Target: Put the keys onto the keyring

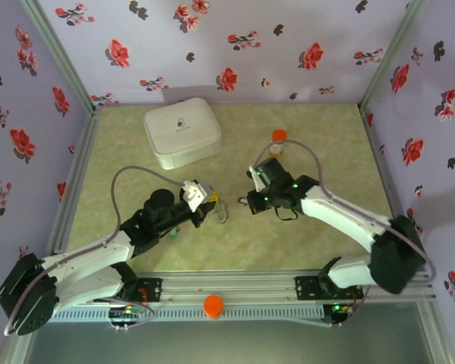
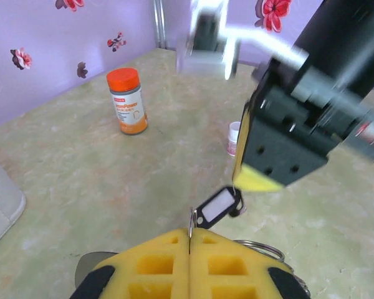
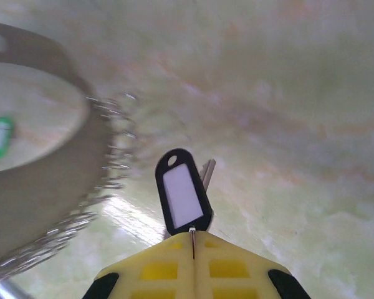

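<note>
Plainly blank — black key [image 3: 184, 193] label

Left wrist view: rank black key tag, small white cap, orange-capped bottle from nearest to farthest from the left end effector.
1. Black key tag, just ahead of left end effector.
2. Small white cap, right, beyond.
3. Orange-capped bottle, far left.

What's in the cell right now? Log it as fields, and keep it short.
left hand: shut, seemingly pinching the chain
right hand: shut on the black key
hands: tips facing each other, close together at mid-table
bottle: upright, orange cap on, untouched
box: white, closed, back of table, left of centre
progress: black key looks not yet on chain
</note>
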Available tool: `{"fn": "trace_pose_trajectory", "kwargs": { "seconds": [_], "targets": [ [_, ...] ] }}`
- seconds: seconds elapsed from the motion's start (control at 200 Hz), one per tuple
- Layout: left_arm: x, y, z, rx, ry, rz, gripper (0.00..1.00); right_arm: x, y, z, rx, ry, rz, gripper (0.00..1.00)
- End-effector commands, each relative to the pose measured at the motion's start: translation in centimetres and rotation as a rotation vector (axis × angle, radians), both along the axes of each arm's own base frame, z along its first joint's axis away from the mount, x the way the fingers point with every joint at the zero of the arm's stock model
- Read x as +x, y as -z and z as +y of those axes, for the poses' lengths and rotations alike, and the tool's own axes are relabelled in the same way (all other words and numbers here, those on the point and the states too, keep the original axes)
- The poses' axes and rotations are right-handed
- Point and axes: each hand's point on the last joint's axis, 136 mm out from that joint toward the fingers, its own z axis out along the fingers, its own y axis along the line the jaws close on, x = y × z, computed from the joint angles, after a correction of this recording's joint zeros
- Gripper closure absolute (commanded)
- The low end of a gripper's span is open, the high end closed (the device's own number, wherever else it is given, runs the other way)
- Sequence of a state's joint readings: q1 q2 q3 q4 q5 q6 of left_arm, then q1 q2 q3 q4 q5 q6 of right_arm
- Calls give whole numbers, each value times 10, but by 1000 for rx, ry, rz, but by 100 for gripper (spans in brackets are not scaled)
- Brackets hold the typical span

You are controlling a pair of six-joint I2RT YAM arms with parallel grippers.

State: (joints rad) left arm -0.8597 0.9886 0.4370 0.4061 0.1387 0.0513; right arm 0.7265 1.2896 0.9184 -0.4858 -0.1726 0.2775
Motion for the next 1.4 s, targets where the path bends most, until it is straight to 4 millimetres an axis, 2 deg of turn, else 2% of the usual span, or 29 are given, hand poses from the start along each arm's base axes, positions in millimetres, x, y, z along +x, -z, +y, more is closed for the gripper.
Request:
{"fn": "trace_pose_trajectory", "kwargs": {
  "seconds": [0.0, 0.17, 0.385, 0.69, 0.86, 1.395],
  "targets": [
    [-2, -32, -6, -89, 17, -9, 100, -9, -26, 16, 81, -190, -136, 100],
    [-8, -37, -11, -129, 45, 76, 100, -18, -59, 31, 164, -341, -269, 100],
    [-16, -35, -17, -129, 87, 157, 100, -29, -80, 46, 252, -464, -369, 100],
    [-14, -25, -20, -88, 89, 172, 100, -43, -85, 53, 292, -531, -371, 100],
    [-14, -27, -21, -85, 95, 167, 100, -47, -85, 56, 307, -548, -362, 100],
    [-16, -27, -25, -72, 118, 169, 100, -42, -87, 64, 331, -537, -372, 100]
  ]
}}
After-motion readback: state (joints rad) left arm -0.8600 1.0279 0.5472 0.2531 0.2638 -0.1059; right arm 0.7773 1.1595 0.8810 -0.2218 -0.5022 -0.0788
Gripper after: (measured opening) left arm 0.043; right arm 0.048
